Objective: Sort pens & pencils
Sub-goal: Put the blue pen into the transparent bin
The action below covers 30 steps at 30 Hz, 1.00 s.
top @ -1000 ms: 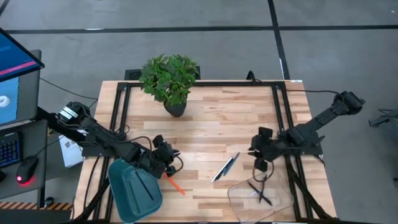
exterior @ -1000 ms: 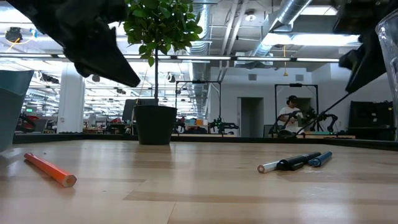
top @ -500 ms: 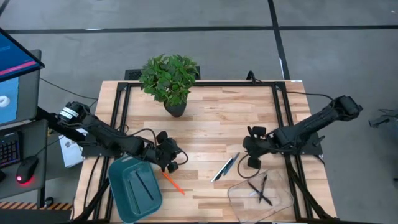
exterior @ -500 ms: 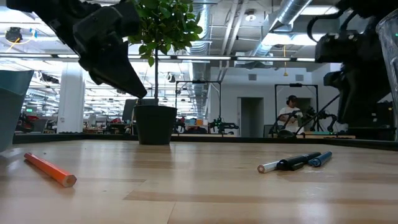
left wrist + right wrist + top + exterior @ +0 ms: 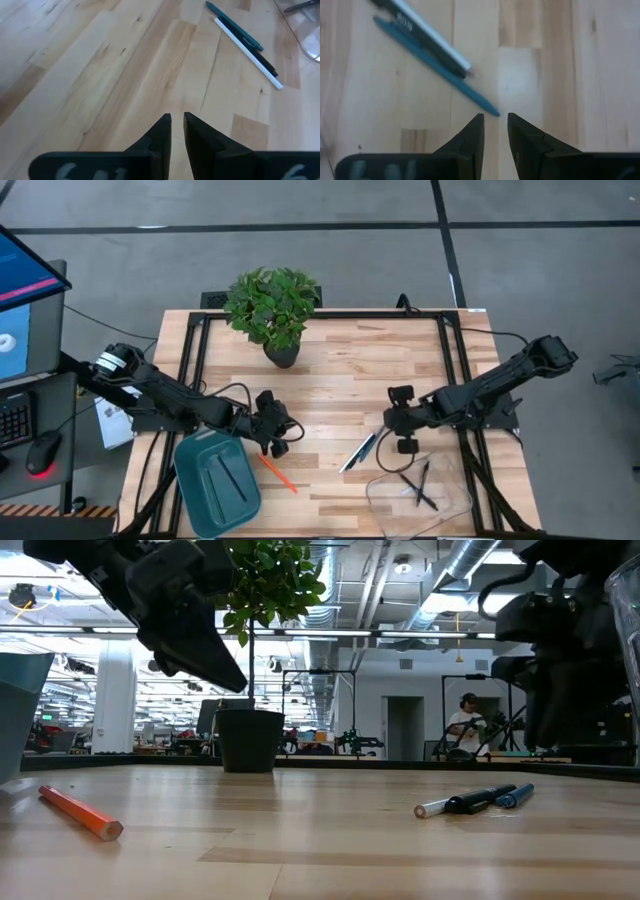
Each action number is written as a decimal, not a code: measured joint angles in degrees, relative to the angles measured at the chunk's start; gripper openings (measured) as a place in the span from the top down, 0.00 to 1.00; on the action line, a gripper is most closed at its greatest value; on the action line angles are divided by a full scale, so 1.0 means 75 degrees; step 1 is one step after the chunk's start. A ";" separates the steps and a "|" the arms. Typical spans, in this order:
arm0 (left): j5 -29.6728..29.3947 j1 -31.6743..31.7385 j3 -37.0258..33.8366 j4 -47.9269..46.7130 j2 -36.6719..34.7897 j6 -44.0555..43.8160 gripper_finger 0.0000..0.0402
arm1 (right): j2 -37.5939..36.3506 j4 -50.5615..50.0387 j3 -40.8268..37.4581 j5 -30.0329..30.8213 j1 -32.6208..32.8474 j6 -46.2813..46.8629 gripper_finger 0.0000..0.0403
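Our right gripper (image 5: 495, 120) hangs over the bare wood, fingers slightly parted and empty, the teal pen (image 5: 432, 65) and white pen (image 5: 427, 35) at its eleven o'clock. Our left gripper (image 5: 177, 119), almost pressed together, holds nothing; the orange pencil (image 5: 280, 476) lies at its five o'clock in the high view, beside the teal tray (image 5: 192, 488).

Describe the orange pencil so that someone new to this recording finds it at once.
Start at the teal tray at the table's front left. Just beside its right edge, loose on the bare wood, lies the orange pencil. It is the only bright stick; the three at mid-table are whitish, black and blue.
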 joint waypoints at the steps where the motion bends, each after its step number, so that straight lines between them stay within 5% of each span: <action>1: 0.0000 0.0000 0.0000 -0.0003 0.0000 0.0004 0.90 | -0.0005 -0.0059 0.0000 -0.0021 -0.0015 -0.0055 0.73; 16: 0.0001 0.0004 0.0000 0.0012 0.0000 0.0127 0.90 | -0.0009 -0.0015 -0.0003 -0.0046 -0.0210 -0.1259 0.73; 23: 0.0009 0.0009 0.0000 0.0009 0.0000 0.0121 0.90 | -0.0009 0.0163 -0.0006 -0.1004 -0.0530 -0.1750 0.73; 30: 0.0023 0.0009 0.0000 0.0009 0.0000 0.0118 0.90 | -0.0009 0.0165 -0.0006 -0.1013 -0.0520 -0.2398 0.73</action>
